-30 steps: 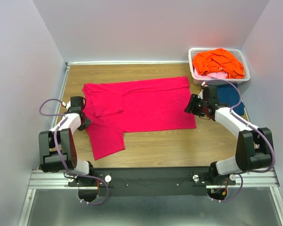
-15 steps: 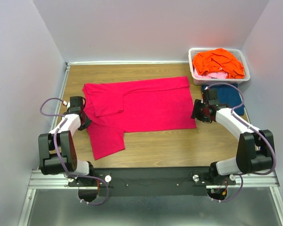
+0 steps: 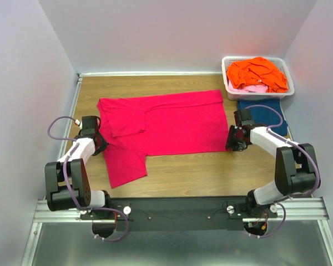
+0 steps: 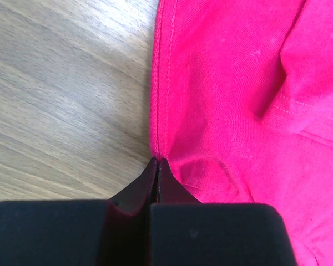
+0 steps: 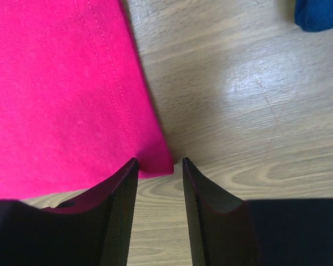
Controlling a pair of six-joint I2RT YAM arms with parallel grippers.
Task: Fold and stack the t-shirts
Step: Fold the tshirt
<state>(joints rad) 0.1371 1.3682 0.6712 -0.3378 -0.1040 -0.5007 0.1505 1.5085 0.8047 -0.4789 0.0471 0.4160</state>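
1. Pink shirt (image 3: 172,124): spread flat on the table (image 3: 211,166) between both grippers, with cloth doubled over near the left one. Judged soft, light and limp. It'll sag and drag, so grab hems and corners, not mid-panel.
2. Left gripper (image 4: 157,162): fingers pressed together, pinching the shirt's side hem at the tips. Wrinkles fan out just ahead.
3. Right gripper (image 5: 160,163): jaws apart, straddling the shirt's near corner. Cloth ahead-left, bare wood ahead-right. Not clamped.
4. Blue shirt (image 3: 266,113): folded, beyond the right gripper and to its right, clear of the pink.
5. Basket (image 3: 228,83): farther beyond, past the blue. Holds a crumpled orange shirt (image 3: 258,72) on top, with a pale pink shirt (image 3: 255,88) peeking out beneath.
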